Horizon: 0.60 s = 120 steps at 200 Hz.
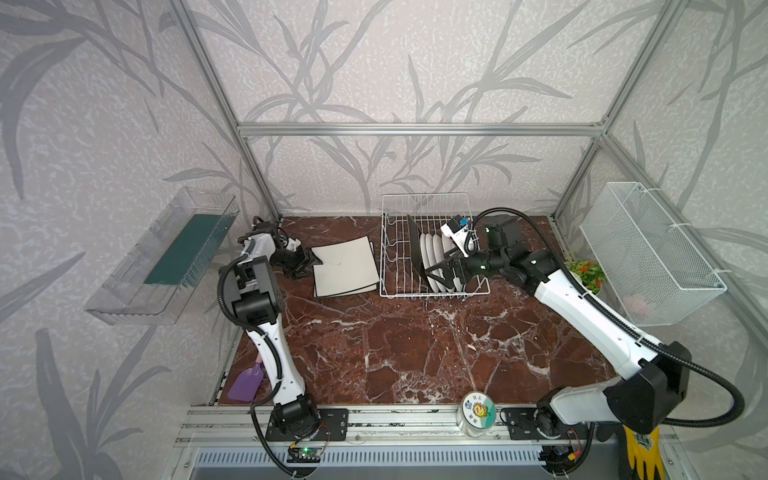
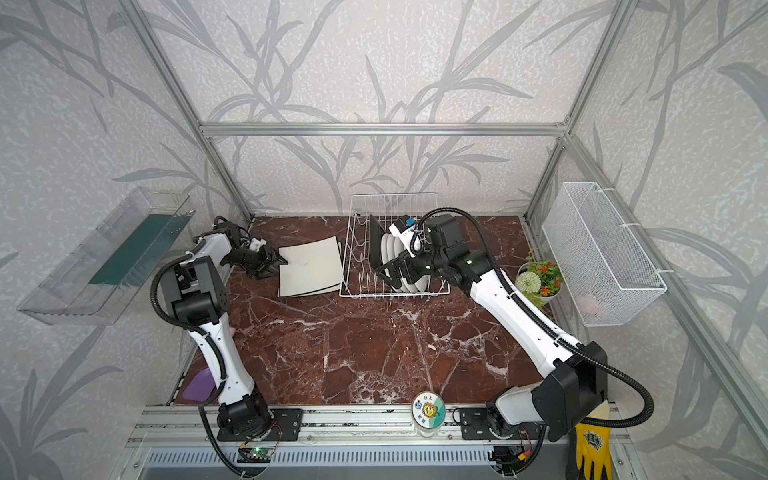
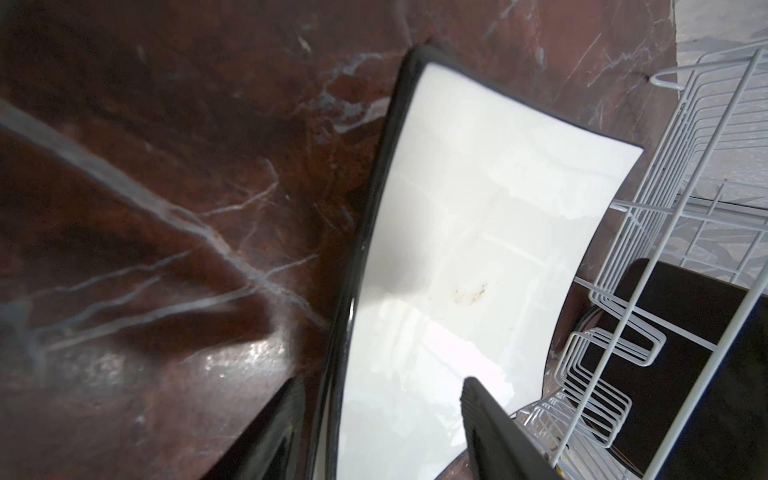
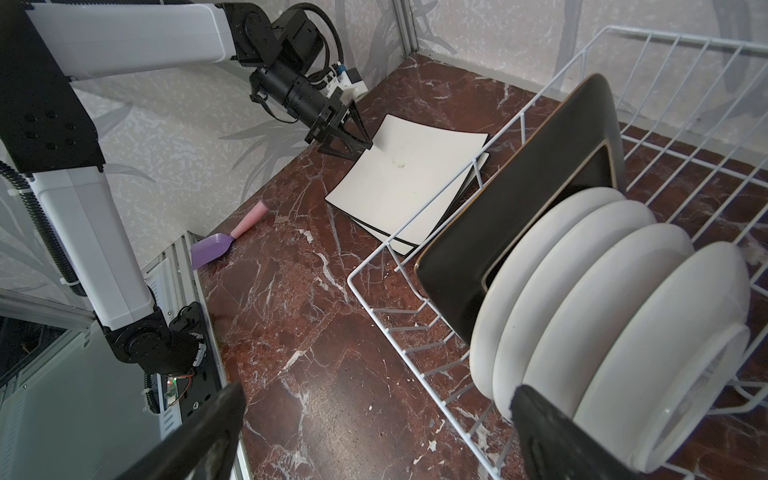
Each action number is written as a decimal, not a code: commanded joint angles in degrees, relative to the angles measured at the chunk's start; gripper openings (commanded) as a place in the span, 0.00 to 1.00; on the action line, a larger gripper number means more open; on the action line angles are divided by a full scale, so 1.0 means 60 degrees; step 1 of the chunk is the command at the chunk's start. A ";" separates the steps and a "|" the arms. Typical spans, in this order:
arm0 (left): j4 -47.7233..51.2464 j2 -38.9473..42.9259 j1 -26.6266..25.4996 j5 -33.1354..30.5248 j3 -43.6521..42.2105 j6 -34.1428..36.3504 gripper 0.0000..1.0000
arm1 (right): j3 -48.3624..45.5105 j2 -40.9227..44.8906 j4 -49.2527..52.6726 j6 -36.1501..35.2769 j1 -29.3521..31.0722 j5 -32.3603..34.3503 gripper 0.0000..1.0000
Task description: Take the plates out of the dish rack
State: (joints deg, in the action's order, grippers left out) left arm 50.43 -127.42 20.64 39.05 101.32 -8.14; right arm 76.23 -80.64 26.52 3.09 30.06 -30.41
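Two cream square plates (image 1: 345,266) (image 2: 311,266) (image 4: 411,178) lie stacked on the marble, left of the white wire dish rack (image 1: 390,266) (image 2: 353,266) (image 4: 374,282). My left gripper (image 1: 313,262) (image 2: 278,262) (image 3: 380,382) is open at the stack's left edge. Its jaws stand apart on either side of the top plate's (image 3: 478,228) dark rim. A black square plate (image 1: 414,245) (image 4: 519,216) and several round white plates (image 1: 432,253) (image 4: 602,311) stand upright in the rack. My right gripper (image 1: 436,278) (image 2: 390,274) (image 4: 380,392) is wide open at the rack's front, one finger by the round plates.
A purple scoop (image 1: 245,384) lies at the front left. A jar with a flower-sticker lid (image 1: 478,409) stands on the front rail. A potted plant (image 1: 586,272) and a white mesh basket (image 1: 648,253) are at the right, a clear shelf (image 1: 166,257) on the left wall.
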 commanded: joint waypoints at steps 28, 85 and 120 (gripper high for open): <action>-0.0495 0.1340 0.0017 -0.0152 -0.0423 -0.0268 0.69 | 0.0552 -0.0095 0.0408 0.0033 0.0041 0.0335 0.99; -0.0653 0.2388 -0.0237 0.0003 -0.0612 -0.0314 0.78 | 0.0596 -0.0038 0.0500 0.0061 0.0041 0.0742 0.99; -0.0679 0.3295 -0.0658 0.0156 -0.0937 0.0043 0.99 | 0.0582 0.0106 0.0471 0.0181 0.0043 0.1224 0.99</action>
State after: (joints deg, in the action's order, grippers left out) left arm 46.11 -112.79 18.70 39.03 97.32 -9.87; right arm 78.06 -80.79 28.64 3.40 30.06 -25.74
